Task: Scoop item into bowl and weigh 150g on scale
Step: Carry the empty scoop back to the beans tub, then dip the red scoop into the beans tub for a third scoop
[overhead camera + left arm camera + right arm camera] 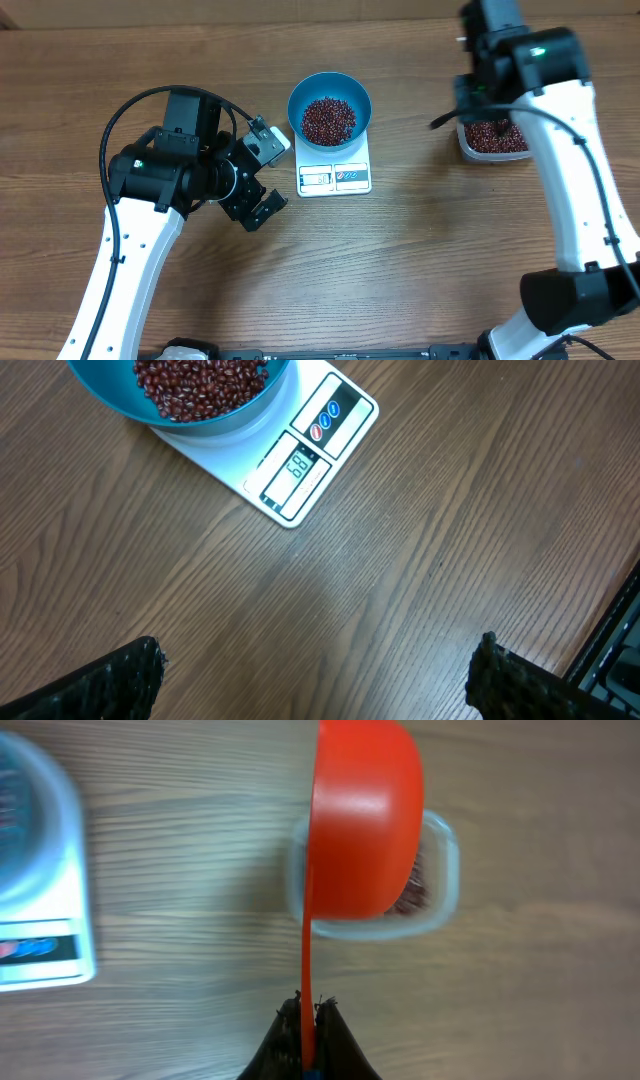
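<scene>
The bright blue bowl stands on the white scale and holds a heap of dark red-brown beans. In the left wrist view the bowl, its beans and the scale's display lie ahead. My left gripper is open over bare wood, left of the scale, with nothing between its fingers. My right gripper is shut on the thin handle of an orange scoop. The scoop hangs over a clear tub of beans.
The clear tub sits at the right, partly under the right arm. The scale's edge shows at the left of the right wrist view. Wood tabletop spreads in front of the scale.
</scene>
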